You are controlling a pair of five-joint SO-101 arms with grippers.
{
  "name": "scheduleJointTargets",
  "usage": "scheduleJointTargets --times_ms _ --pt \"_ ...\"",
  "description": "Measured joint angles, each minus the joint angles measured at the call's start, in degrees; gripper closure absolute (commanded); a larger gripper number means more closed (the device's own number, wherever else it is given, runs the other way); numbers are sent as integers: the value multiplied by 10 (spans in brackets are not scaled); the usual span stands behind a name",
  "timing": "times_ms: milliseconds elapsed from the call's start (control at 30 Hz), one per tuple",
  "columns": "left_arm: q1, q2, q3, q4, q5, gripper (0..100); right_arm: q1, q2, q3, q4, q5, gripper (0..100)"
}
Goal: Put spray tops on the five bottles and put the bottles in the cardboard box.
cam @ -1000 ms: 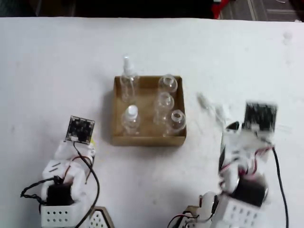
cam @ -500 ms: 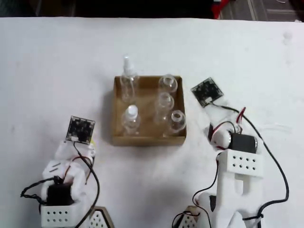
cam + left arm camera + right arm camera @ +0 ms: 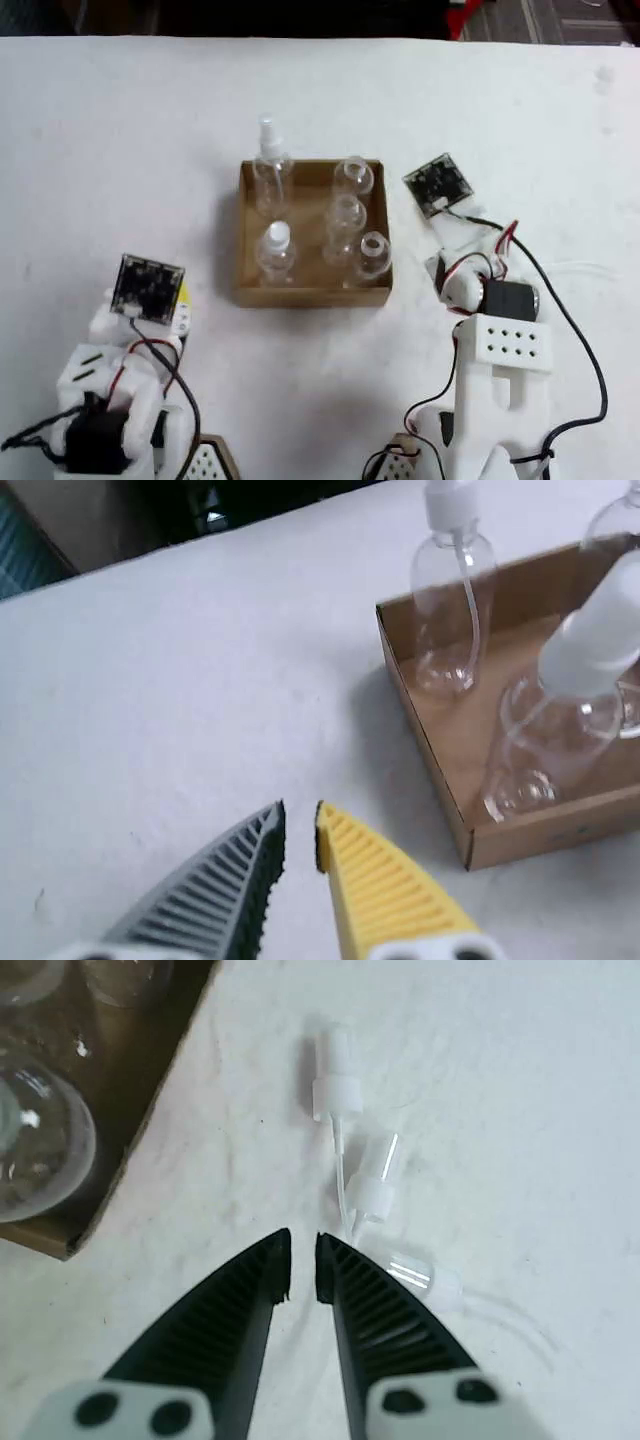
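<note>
White table (image 3: 120, 130): cardboard box (image 3: 312, 296) at centre holds five bottles (image 3: 348, 215), two capped at its 9 o'clock side, three open-necked at 3 o'clock. Loose spray tops (image 3: 375, 1175) lie just ahead of the right gripper (image 3: 303, 1255), 3 o'clock of the box, fingers nearly touching, empty. Left gripper (image 3: 300, 830) at 7 o'clock, fingers likewise nearly together, empty.

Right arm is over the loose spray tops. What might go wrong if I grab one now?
The three spray tops lie bunched with their tubes crossing, so lifting one may drag another.
The right gripper has its jaws nearly shut; lowered like that it would shove them.
The uncapped bottles stand close in the cardboard box, so capping one may tip a neighbour.
</note>
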Motion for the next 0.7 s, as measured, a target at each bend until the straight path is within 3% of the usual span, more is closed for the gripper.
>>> scheduleJointTargets --times_ms 267,433,700 --pt "33 263 -123 -30 -1 924 -18 0 0 -40 -2 967" --pt "33 434 -202 -37 -1 924 17 18 -40 -24 -46 967" --pt "33 457 -173 -108 -1 924 40 149 -207 73 -68 967"
